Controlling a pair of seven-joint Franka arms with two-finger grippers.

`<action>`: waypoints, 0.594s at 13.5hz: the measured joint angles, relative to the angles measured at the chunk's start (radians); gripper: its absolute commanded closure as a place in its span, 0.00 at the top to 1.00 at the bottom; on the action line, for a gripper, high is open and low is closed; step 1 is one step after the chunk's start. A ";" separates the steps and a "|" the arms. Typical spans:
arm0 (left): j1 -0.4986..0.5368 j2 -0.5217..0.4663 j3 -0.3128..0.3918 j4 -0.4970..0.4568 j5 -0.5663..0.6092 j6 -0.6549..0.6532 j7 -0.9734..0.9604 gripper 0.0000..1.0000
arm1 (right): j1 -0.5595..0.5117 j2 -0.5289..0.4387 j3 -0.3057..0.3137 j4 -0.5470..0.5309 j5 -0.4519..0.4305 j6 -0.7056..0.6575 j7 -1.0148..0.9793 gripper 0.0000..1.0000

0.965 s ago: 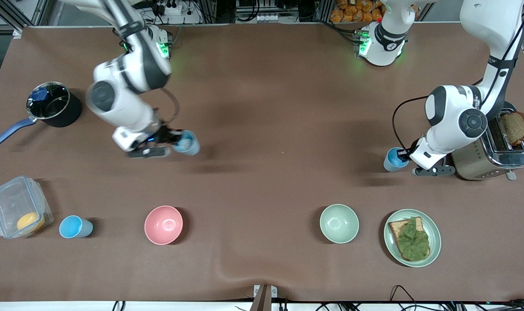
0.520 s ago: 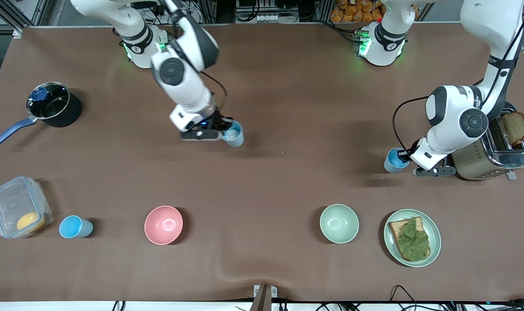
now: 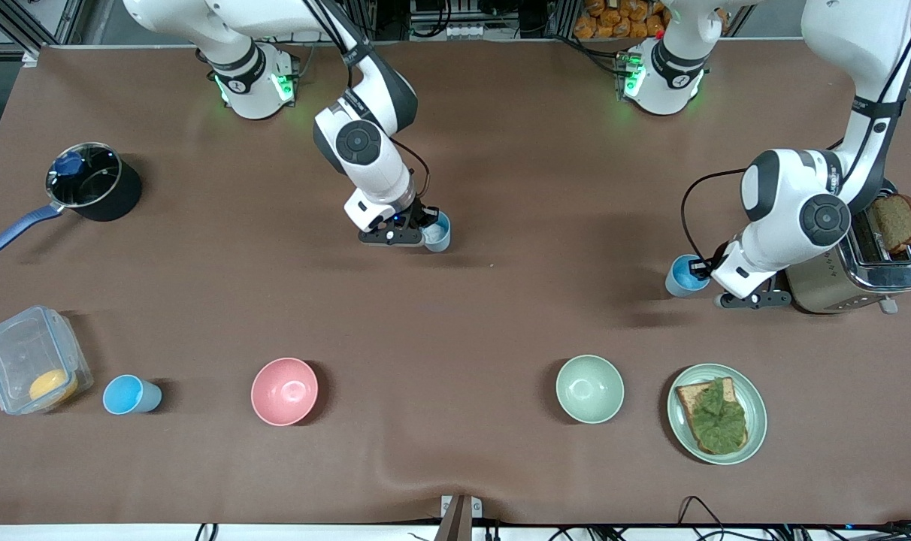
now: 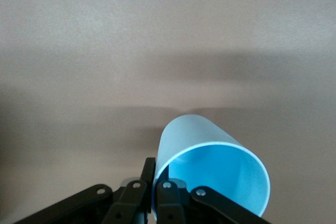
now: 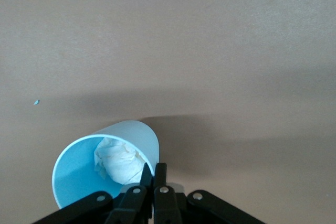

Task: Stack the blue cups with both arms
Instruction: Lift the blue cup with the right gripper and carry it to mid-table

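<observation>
Since a second ago the right arm (image 3: 361, 143) has been swung from near the saucepan (image 3: 95, 182) toward the middle of the counter (image 3: 500, 150), while the left arm (image 3: 797, 210) has stayed put beside the toaster (image 3: 854, 274). A brown cloth is spread over the counter, with cables and metal framing seen past its edges. On the strip nearest the front camera are set a clear lidded box (image 3: 31, 361), a free blue cup (image 3: 128, 394), a pink bowl (image 3: 284, 391), a pale green bowl (image 3: 589, 388) and a plate of toast (image 3: 716, 413). The right pincer (image 3: 425, 229) is clamped on the rim of a second blue cup (image 5: 105, 169), which holds something white and crumpled, possibly paper. The left pincer (image 3: 702, 272) is pinched on the rim of a third blue cup (image 4: 212, 174), low over the counter.
</observation>
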 measured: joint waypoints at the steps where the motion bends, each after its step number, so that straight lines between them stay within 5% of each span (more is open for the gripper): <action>1: 0.000 -0.002 -0.007 0.003 0.000 -0.005 -0.008 0.00 | 0.000 0.003 -0.002 0.002 0.000 0.000 0.005 0.54; 4: 0.000 -0.009 -0.021 0.004 0.000 -0.009 -0.028 0.00 | 0.000 0.005 -0.011 0.007 0.000 -0.003 0.015 0.94; 8: -0.001 -0.019 -0.043 0.004 0.000 -0.013 -0.063 0.00 | -0.013 0.004 -0.026 0.081 0.000 -0.126 0.028 1.00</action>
